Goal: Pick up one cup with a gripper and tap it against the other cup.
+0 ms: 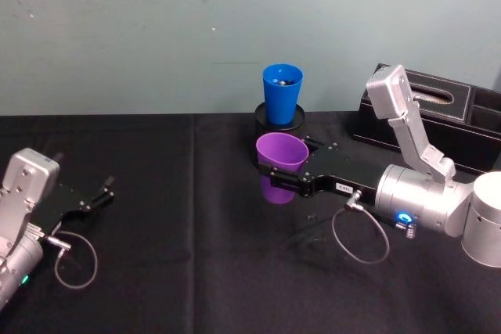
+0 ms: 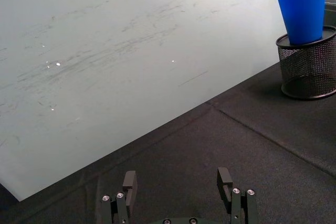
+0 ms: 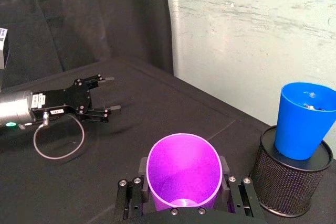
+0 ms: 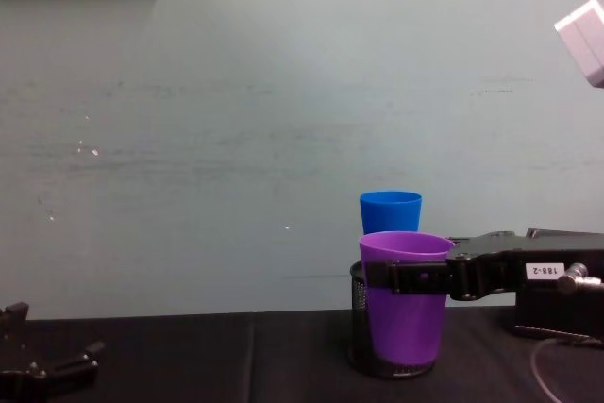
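We see the right gripper (image 1: 275, 181) clamped on the purple cup (image 1: 280, 163), one finger each side of the wall a bit below the rim, cup upright. In the chest view the cup (image 4: 406, 304) looks lifted off the black table (image 1: 196, 271), though we can't be sure of the gap under it. The blue cup (image 1: 281, 93) sits on top of a black mesh holder (image 3: 289, 182) at the back near the wall, just beyond the purple one; the two cups are near but apart, no contact yet.

Left gripper (image 1: 95, 197) is parked low on the left side of the table, fingers spread, holding nothing.

Handling, our guess: thin smooth plastic, light, prob slippery and a bit flexy, so a hard squeeze could ovalise the wall and a weak one lets it slide down the taper. Grip high on the wall under the rim looks ok, since the taper widens upward and helps stop a drop. Not fragile.

Blue cup has some small stuff inside, can't tell what; it only rests loose on the holder, so a tap should be gentle or it tips or shifts. A black box (image 1: 438, 111) stands at the back right, clear of the path.
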